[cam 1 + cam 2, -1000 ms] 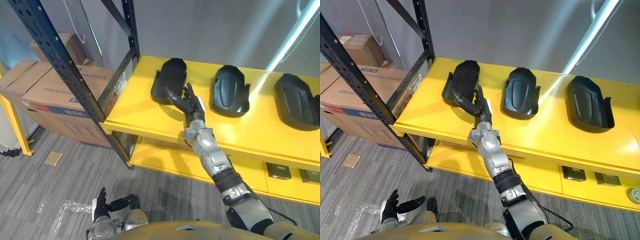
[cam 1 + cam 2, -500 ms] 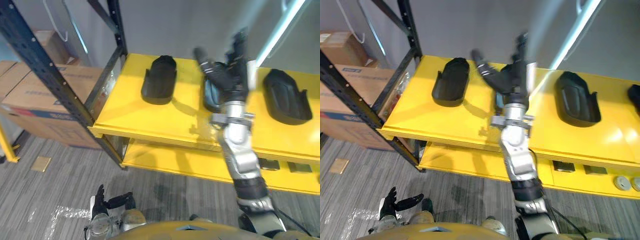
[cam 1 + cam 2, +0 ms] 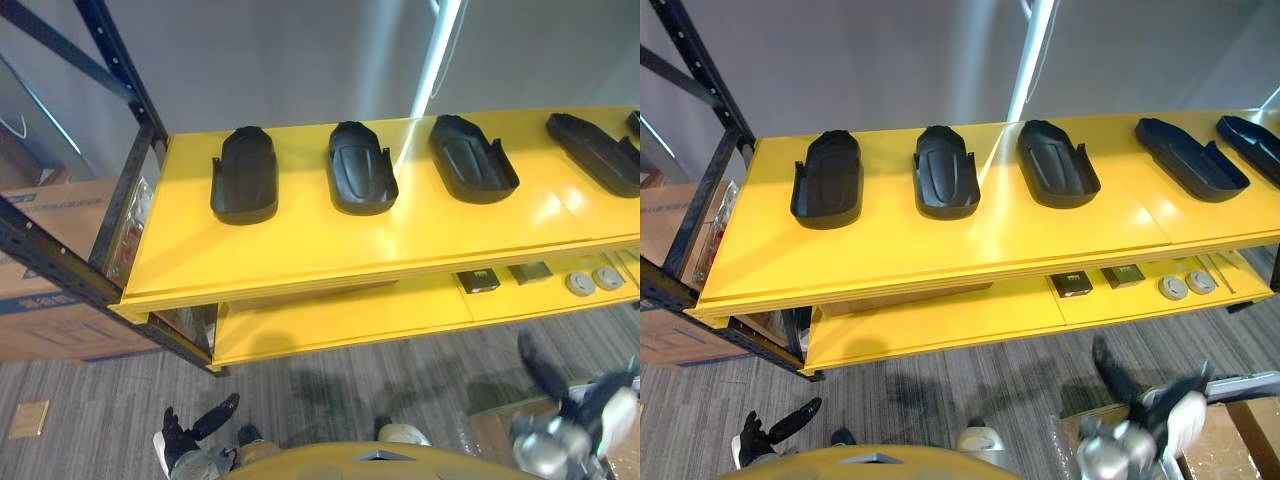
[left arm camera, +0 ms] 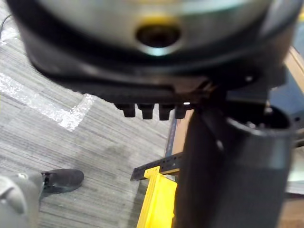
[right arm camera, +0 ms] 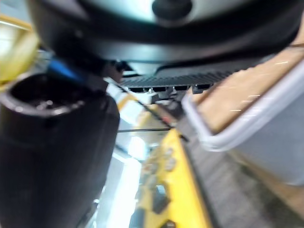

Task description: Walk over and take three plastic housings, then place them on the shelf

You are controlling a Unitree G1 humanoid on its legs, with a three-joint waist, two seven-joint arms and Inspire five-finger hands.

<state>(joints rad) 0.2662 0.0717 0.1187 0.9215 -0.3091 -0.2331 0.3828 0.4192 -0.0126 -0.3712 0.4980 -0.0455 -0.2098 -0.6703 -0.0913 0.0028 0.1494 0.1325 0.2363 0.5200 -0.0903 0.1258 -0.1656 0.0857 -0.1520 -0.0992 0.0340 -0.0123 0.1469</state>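
Observation:
Several black plastic housings lie in a row on the yellow shelf (image 3: 300, 250): one at the left (image 3: 244, 175), one beside it (image 3: 361, 181), a third (image 3: 472, 158), and more toward the right end (image 3: 1190, 158). My right hand (image 3: 1145, 418) hangs low at the lower right, well below the shelf, fingers spread and holding nothing. Down by the floor at the lower left is my left hand (image 3: 192, 442), with relaxed fingers and nothing in it.
A black rack upright (image 3: 120, 75) stands at the shelf's left end, with a cardboard box (image 3: 40, 300) behind it. Small dark and round parts (image 3: 585, 282) lie on the lower shelf (image 3: 330, 325). A white bin edge (image 5: 237, 128) sits near my right hand.
My right arm has pulled back from the shelf and dropped low to the right, empty. The camera has swung right, bringing more housings into view. The housings stay on the shelf.

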